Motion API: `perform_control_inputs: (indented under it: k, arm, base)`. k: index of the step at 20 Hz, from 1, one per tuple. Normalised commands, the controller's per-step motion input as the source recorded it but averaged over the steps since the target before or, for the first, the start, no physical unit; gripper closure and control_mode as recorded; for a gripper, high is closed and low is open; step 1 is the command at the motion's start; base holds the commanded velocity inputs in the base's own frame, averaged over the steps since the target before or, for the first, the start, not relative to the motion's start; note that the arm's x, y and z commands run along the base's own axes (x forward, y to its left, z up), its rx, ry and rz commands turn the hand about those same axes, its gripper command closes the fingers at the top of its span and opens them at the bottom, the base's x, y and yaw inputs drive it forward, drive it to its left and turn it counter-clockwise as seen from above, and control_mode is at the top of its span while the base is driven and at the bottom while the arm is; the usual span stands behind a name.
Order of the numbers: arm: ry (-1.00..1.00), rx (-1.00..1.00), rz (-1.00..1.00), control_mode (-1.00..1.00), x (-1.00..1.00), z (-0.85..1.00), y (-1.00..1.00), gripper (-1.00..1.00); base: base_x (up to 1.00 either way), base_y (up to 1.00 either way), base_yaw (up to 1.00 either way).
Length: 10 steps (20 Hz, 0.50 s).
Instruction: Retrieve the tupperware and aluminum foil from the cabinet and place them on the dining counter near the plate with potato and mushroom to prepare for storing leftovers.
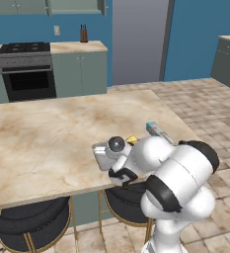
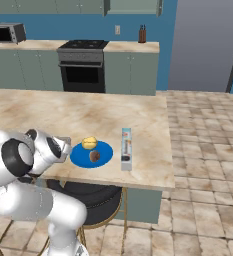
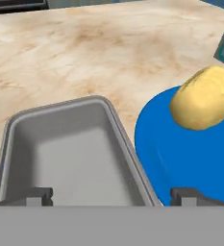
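Note:
The grey tupperware (image 3: 65, 153) lies on the dining counter (image 3: 108, 48), right beside the blue plate (image 3: 180, 158) with the yellowish potato (image 3: 205, 98). My gripper (image 3: 112, 196) hovers open just above them, one fingertip over the tub and the other over the plate, holding nothing. In the right base view the plate (image 2: 91, 154) carries the potato (image 2: 89, 143) and the brownish mushroom (image 2: 94, 156), and the aluminum foil (image 2: 126, 148) lies just to its right. In the left base view the tupperware (image 1: 102, 155) sits under my hand near the counter's front edge, with the foil (image 1: 158, 130) beyond it.
Black round stools (image 1: 32, 220) stand under the counter's near edge. Across the aisle are the stove (image 1: 26, 69), a knife block (image 1: 83, 34), a microwave (image 2: 8, 32) and the wall cabinet (image 1: 77, 6). Tiled floor (image 2: 203, 165) lies to the right.

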Motion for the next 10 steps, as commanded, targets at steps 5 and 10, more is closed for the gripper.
perform_control_inputs:
  k: [5,10]
  arm:
    - [0.00,0.00,-0.08,-1.00,-0.52,1.00,0.00,-1.00]
    - [0.00,0.00,-0.04,-1.00,-0.07,1.00,0.00,-1.00]
  base:
    - [0.00,0.00,0.00]
    - [0.00,0.00,0.00]
